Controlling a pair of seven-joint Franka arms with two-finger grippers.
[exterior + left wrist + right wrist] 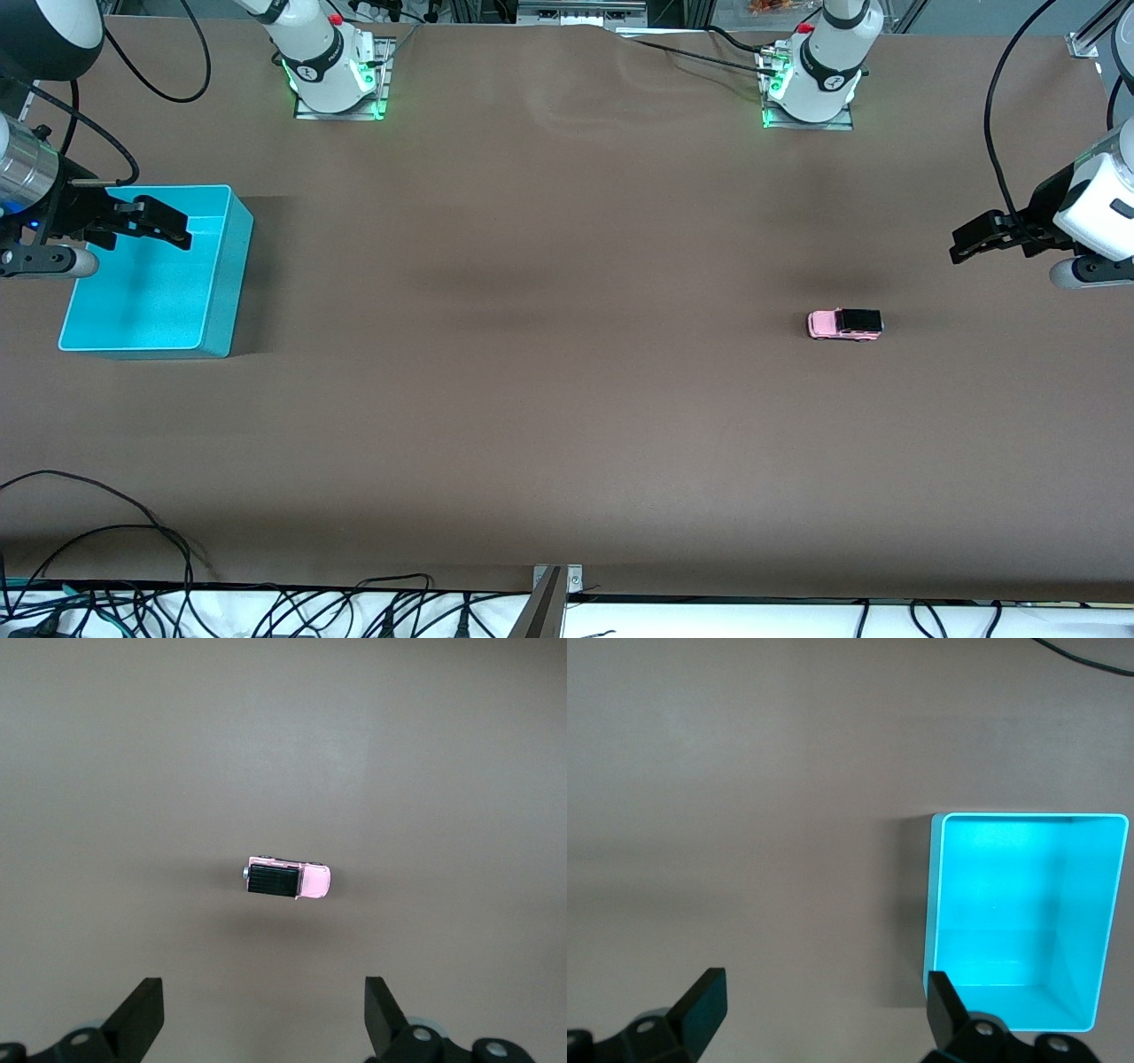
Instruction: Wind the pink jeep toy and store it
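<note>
One big brown table (pixel 567 425), flat and plain, with black cables (pixel 266 611) bunched along the edge nearest the front camera. Two white robot bases (pixel 328 71) at the top edge, each lit green at the foot. One teal bin (pixel 217 292) toward the right arm's end of the table — nothing inside it, just bare teal floor (pixel 1010 895). One pink jeep toy (pixel 845 324) toward the left arm's end, on its wheels on the bare table, well apart from the bin, black roof turned to that same end. Two grippers, both up in the air with fingers spread wide and holding nothing — right gripper (pixel 168 226) over the bin, left gripper (pixel 970 244) over bare table near the jeep.
</note>
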